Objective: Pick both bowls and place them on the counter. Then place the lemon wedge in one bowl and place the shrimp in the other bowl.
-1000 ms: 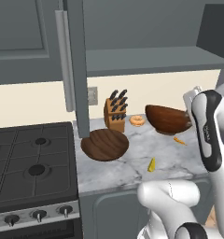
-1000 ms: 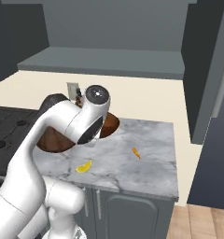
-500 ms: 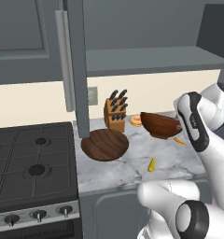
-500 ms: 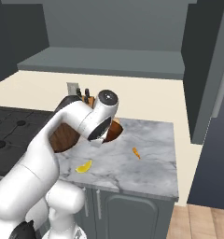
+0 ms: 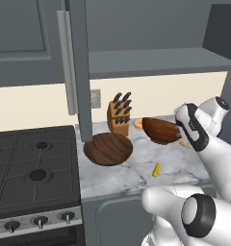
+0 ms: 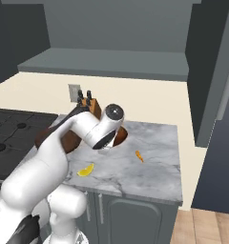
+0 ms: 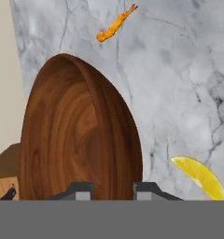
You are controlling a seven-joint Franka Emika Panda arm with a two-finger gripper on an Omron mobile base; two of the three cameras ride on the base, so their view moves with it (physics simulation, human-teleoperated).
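I'm carrying the reddish bowl (image 5: pixel 160 130) leftward and lower over the bench (image 5: pixel 136 170), toward the dark bowl (image 5: pixel 108 148); pincer (image 7: pixel 112 190) probably pinching its rim, contact hidden. Set-down is nearing.

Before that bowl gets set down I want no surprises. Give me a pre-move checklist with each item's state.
1. Reddish-brown bowl held in gripper: ok, fingers either side of its rim.
2. Bowl level: not ok, it is tilted.
3. Bowl resting on counter: cannot tell.
4. Dark brown bowl on counter: ok.
5. Lemon wedge clear of held bowl: ok, apart.
6. Shrimp on the marble, in no bowl: ok.
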